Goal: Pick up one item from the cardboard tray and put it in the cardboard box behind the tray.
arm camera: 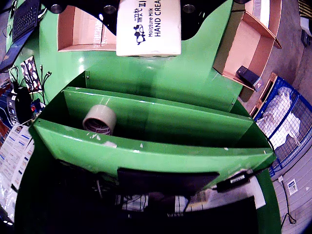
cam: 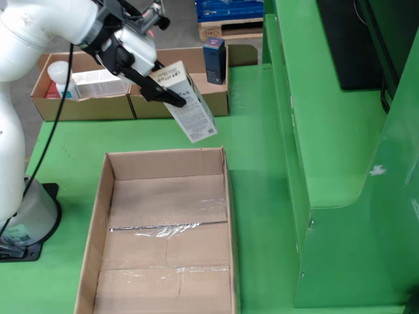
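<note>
Green table [cam: 255, 190] lies below; my claw [cam: 167, 91] pinches the hand cream box [cam: 190, 108], tilted toward five o'clock.

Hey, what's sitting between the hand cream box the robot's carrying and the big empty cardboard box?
Nothing. In the side view, the hand cream box, clamped in the hand, hangs over bare green table just beyond the large cardboard box.

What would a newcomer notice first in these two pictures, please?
In the fixed side view, the gripper holds a white hand cream box tilted in the air, above the green table between the small trays and the large empty cardboard box. The view riding on the gripper shows a tape roll standing in a green trough.
</note>
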`<control>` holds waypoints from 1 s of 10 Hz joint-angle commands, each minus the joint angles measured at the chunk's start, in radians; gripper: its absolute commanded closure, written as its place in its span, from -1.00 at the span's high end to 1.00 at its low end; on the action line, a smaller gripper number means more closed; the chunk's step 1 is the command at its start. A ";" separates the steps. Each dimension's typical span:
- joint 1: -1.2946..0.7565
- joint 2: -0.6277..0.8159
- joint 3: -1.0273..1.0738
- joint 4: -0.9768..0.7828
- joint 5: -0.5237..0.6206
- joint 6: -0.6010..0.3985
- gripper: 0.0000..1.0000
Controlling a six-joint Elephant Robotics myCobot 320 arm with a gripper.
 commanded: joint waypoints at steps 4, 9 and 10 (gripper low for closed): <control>0.425 -0.010 0.024 0.122 -0.219 0.057 -1.00; 0.700 -0.170 0.024 0.517 -0.465 -0.006 -1.00; 0.700 -0.170 0.024 0.517 -0.465 -0.006 -1.00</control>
